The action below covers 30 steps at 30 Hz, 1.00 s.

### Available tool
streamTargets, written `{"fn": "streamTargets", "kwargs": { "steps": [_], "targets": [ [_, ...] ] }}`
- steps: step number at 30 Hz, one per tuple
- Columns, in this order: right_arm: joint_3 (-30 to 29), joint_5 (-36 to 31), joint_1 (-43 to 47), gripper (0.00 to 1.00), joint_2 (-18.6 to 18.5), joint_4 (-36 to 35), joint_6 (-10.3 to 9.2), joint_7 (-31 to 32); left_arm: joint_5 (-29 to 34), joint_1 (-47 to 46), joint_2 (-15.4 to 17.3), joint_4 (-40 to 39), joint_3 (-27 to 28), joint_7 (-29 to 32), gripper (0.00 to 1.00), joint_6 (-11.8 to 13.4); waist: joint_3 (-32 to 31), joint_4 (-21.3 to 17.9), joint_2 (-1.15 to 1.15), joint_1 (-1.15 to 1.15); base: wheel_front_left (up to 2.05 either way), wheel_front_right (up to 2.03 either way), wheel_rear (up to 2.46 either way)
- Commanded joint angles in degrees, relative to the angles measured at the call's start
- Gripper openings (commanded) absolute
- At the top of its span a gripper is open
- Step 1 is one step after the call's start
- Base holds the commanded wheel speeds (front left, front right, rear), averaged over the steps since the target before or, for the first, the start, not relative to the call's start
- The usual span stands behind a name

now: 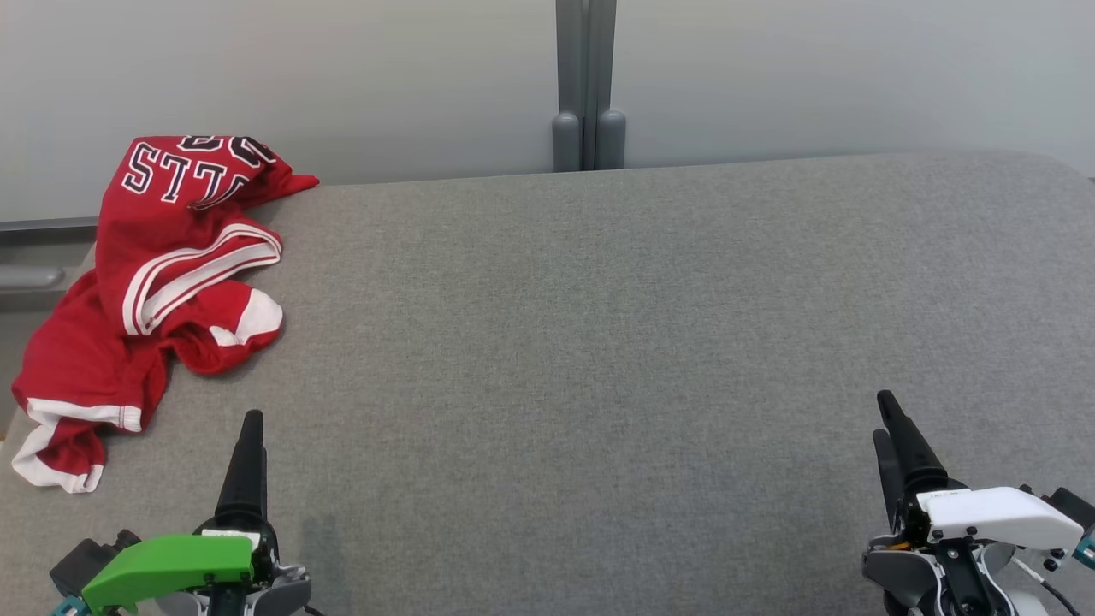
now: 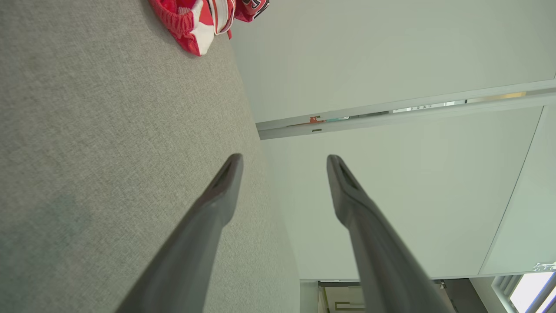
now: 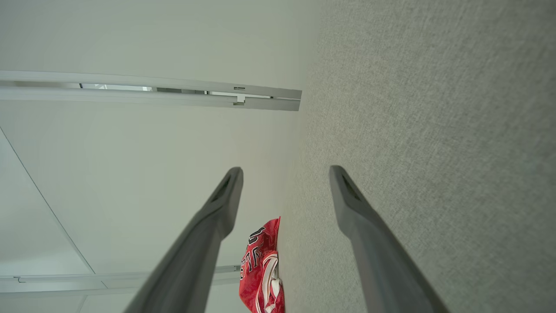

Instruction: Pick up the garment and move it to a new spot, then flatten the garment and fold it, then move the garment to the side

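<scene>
Grey fabric surface (image 1: pixel 599 299), pale wall (image 1: pixel 342 77)

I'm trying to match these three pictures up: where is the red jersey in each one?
Head view: red jersey, upper left, crumpled on the gray fabric table, left edge.
Left wrist view: jersey, top edge, left of middle.
Right wrist view: jersey, bottom edge, middle.
Shared landmark: gray fabric table.

Grey woven-cloth surface (image 1: pixel 599 342): matt, finely rough weave. Crumpled red-and-white cloth garment (image 1: pixel 103 359): soft, matt, creased. Dark tapered fingers (image 2: pixel 204 234) of the left hand (image 2: pixel 284 157): smooth matt plastic. Pale wall panels (image 1: pixel 299 77): smooth, matt.
</scene>
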Motion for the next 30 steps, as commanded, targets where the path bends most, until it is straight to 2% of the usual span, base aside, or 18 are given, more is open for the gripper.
{"fn": "streamTargets", "kwargs": {
  "steps": [1,12,21,30],
  "targets": [
    [0.07,-2.70,-0.13,1.00,-0.31,-1.67,0.02,-0.73,2.39,-0.25,0.28,-1.63,-0.34,-0.60,1.00,0.46,-0.02,0.01,0.00,0.00,0.00,0.00,0.00],
    [0.66,-17.74,1.31,1.00,-0.40,-5.45,0.02,-3.32,17.01,0.33,0.36,-5.35,-3.12,-3.19,1.00,3.44,-0.24,0.18,0.00,0.00,0.00,0.00,0.00],
    [1.90,-29.55,2.23,1.00,-0.46,-6.44,0.02,-5.22,28.19,1.22,0.41,-5.97,-4.88,-5.07,1.00,4.55,-0.38,0.30,0.00,0.00,0.00,0.00,0.00],
    [3.21,-38.54,3.06,1.00,-0.52,-6.86,0.02,-6.89,38.31,2.36,0.46,-5.63,-6.22,-6.75,1.00,5.27,-0.57,0.39,0.00,0.00,0.00,0.00,0.00]
  ]
}}
